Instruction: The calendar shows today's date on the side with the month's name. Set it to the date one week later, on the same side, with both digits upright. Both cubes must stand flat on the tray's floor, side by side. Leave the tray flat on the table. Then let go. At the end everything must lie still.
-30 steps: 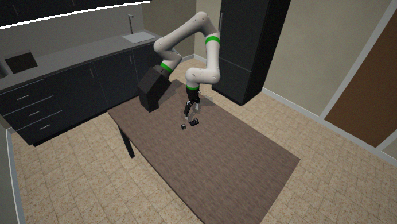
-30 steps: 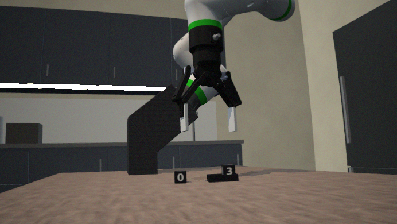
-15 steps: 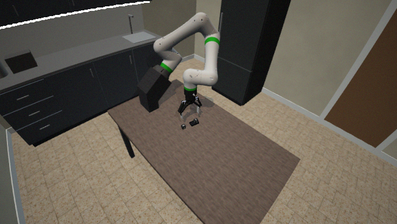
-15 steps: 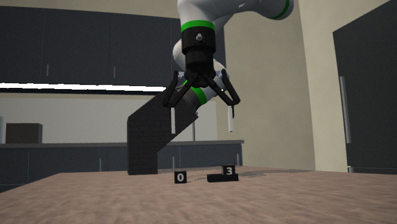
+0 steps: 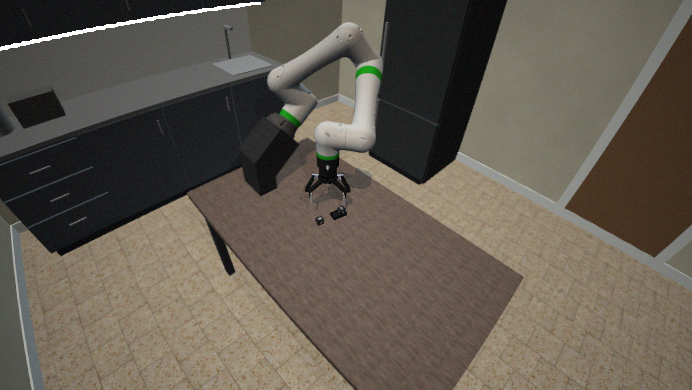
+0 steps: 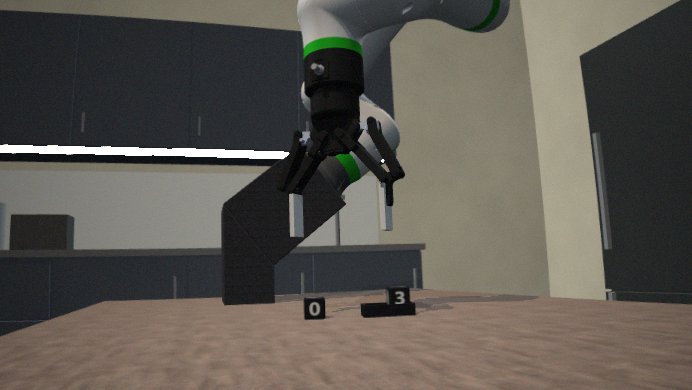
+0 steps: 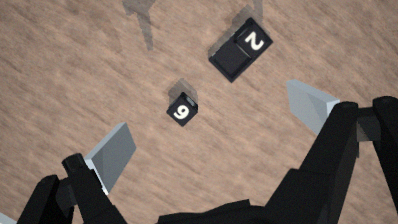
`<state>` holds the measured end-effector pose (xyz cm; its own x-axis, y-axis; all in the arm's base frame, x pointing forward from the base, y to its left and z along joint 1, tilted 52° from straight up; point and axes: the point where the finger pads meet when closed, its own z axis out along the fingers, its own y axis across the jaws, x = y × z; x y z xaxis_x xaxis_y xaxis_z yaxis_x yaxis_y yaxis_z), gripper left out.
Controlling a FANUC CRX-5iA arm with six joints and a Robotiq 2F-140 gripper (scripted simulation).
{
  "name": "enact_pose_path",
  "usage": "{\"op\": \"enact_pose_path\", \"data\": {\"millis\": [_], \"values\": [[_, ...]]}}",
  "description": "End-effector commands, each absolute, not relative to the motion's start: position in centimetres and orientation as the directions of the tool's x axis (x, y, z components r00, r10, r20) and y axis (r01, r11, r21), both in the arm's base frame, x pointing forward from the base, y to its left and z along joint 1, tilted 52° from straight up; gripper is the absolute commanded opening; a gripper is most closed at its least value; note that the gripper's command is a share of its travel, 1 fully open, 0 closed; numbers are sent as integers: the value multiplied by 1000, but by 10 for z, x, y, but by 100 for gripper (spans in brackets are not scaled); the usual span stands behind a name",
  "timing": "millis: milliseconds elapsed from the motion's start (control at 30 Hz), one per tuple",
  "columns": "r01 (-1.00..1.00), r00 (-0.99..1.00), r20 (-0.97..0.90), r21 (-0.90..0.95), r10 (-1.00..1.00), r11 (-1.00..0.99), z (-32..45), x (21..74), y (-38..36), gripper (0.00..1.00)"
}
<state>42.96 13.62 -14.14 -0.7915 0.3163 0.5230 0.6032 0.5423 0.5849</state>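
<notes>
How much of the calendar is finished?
One cube sits in the tray, which rests flat on the table. The gripper is open above, holding nothing. The other cube is on the table, outside the tray, so it must go in beside the first. I can't tell if the first digit is right.
</notes>
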Motion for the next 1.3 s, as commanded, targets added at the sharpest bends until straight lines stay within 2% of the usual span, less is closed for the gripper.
{"op": "enact_pose_path", "data": {"millis": [0,400,567,633,867,1167,1200,1267], "values": [[683,-723,583,521,371,512,-145,429,134,100],[929,-354,752,216,556,300,-160,426,126,100],[956,-274,768,151,579,252,-163,425,124,100],[983,-150,781,53,606,176,-167,424,122,100],[993,51,776,-106,629,51,-174,422,118,100],[988,112,768,-154,631,12,-176,421,117,100],[988,112,768,-154,631,12,-176,421,117,28],[988,112,768,-154,631,12,-176,421,117,28]]}}
